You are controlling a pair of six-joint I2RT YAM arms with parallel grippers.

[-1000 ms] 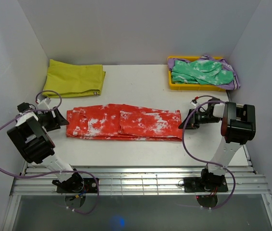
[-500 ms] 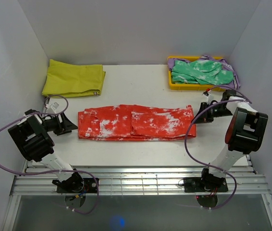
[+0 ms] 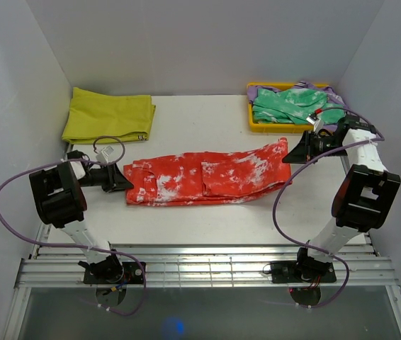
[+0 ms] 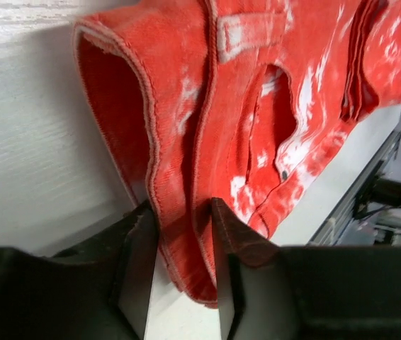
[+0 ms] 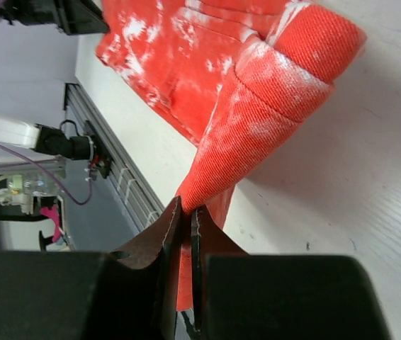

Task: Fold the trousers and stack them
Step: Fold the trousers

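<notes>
right hand (image 5: 185, 212) pinches the trousers (image 3: 204, 178) by the leg end, left hand (image 4: 181, 227) clamps the waistband. holding both ends taut to fold them over, I'd guess.

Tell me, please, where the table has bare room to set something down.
Bare table lies between the yellow cloth and the yellow bin, behind the trousers; a strip also runs between trousers and near rail. Crowded: both trouser ends, at the left gripper and right gripper.
</notes>
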